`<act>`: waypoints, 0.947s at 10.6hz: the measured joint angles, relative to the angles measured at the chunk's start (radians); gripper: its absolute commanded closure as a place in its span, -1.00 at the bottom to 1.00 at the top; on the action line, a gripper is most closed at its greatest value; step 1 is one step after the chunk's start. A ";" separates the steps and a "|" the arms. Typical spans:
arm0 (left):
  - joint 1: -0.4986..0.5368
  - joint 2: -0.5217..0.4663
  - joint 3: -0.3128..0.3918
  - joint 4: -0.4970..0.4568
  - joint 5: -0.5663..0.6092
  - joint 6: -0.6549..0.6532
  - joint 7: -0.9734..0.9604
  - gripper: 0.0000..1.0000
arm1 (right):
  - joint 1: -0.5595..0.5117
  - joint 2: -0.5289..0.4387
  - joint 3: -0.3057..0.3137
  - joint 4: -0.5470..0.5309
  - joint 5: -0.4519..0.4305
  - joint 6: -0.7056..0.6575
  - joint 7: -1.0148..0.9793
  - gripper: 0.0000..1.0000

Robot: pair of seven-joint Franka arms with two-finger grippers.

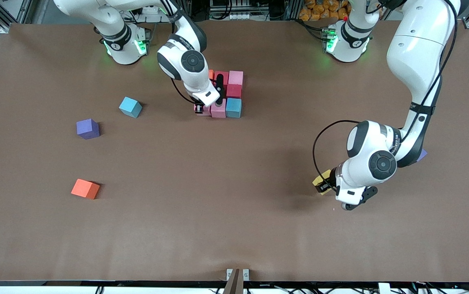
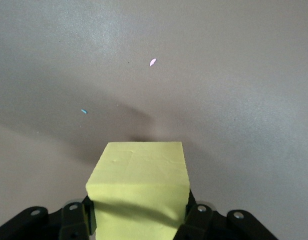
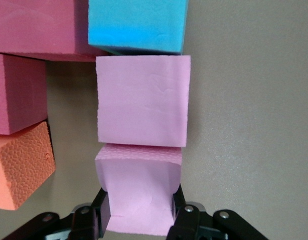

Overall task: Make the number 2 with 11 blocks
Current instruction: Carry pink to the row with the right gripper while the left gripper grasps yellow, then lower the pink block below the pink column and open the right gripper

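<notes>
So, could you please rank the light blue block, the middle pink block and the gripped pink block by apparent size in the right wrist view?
1. Middle pink block
2. Light blue block, cut off by the frame, so unsure
3. Gripped pink block, squeezed and partly hidden

A cluster of blocks (image 1: 234,87) sits mid-tabletop, closer to the robots' edge. In its row nearest the front camera, the right gripper (image 1: 203,109) grips the end block (image 3: 138,195), which touches its neighbour. Toward the right arm's end lie three loose blocks, well apart: the first block (image 1: 130,107), the second block (image 1: 88,128) nearer the camera, and the third block (image 1: 85,189) nearest it. Toward the left arm's end, the left gripper (image 1: 323,183) holds a lifted block (image 2: 138,190) over the tabletop. A half-hidden block (image 1: 423,154) lies under that arm.
</notes>
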 measured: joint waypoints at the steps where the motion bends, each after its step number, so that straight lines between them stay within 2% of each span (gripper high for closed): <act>1: -0.001 0.000 0.000 0.000 0.000 0.000 0.000 1.00 | 0.000 0.000 0.000 -0.001 -0.002 0.003 0.001 0.47; 7: -0.001 0.000 -0.001 0.000 0.000 0.000 0.001 1.00 | 0.000 0.000 0.000 -0.008 -0.040 0.024 0.022 0.45; 9: -0.001 0.000 -0.001 0.000 0.000 0.000 0.001 1.00 | 0.000 0.000 0.000 -0.010 -0.041 0.026 0.025 -0.09; 10: -0.001 0.000 -0.001 0.000 0.000 0.000 0.001 1.00 | 0.000 0.000 0.000 -0.011 -0.041 0.026 0.025 -0.29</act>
